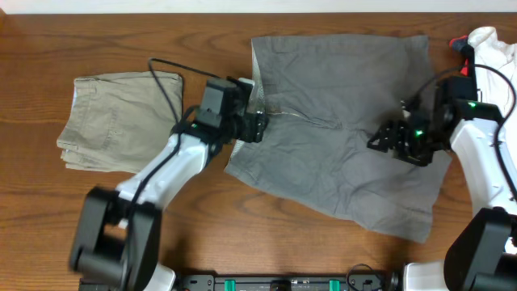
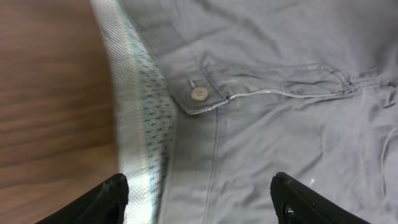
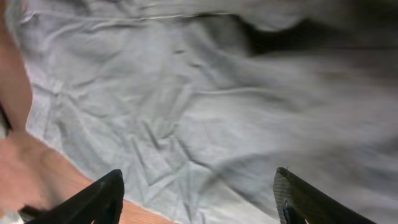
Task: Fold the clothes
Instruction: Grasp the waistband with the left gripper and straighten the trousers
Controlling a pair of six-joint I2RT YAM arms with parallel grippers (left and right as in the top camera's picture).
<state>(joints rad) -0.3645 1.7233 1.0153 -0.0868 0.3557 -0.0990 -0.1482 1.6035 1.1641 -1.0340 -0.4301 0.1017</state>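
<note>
On brown wooden table (image 1: 121, 32) we note medium-grey woven cotton shorts (image 1: 339, 121) spread flat, centre-right, waistband at left. Paler beige folded shorts (image 1: 113, 121) well apart, far left. White garment (image 1: 493, 48) at right edge. Left gripper (image 1: 260, 125) over waistband, jaws spread, empty. Right gripper (image 1: 380, 139) over leg fabric, likewise spread, empty. Small pale button (image 2: 199, 94) beside waistband.

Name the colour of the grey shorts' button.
Pale cream button on grey shorts; best in left wrist view.

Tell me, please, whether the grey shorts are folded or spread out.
Spread out: the grey shorts lie flat on the table, both legs side by side, the button showing; no fold made yet.
</note>
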